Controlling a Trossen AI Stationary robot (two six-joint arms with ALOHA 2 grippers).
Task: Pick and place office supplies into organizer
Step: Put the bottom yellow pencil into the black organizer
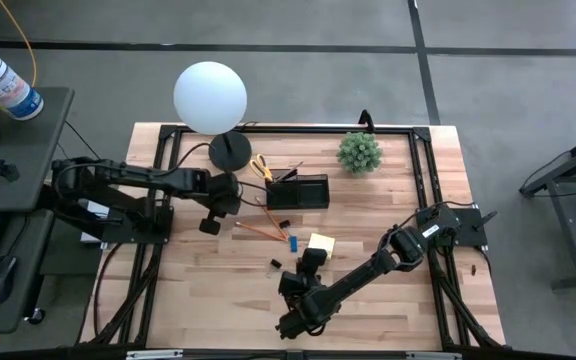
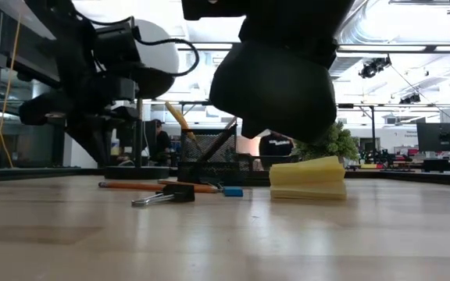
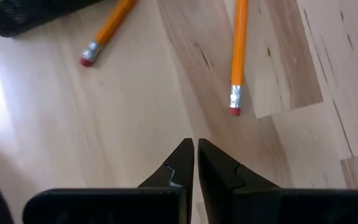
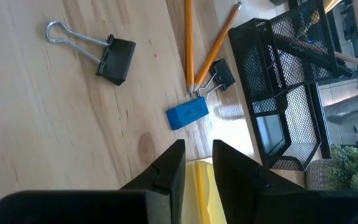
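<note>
A: High view. Where is the yellow paper sticky-note pad (image 1: 320, 242)?
B: On the wooden table (image 1: 388, 200), beside the black mesh organizer (image 1: 303, 192); right gripper (image 1: 311, 262) hovers at it.
A: Low view?
B: A light, soft block; likely best pinched across its stiff side edges.
A: Wrist views?
B: Left gripper (image 3: 195, 155): fingers closed, empty, above two orange pencils (image 3: 237, 53). Right fingers part-open, empty.
</note>
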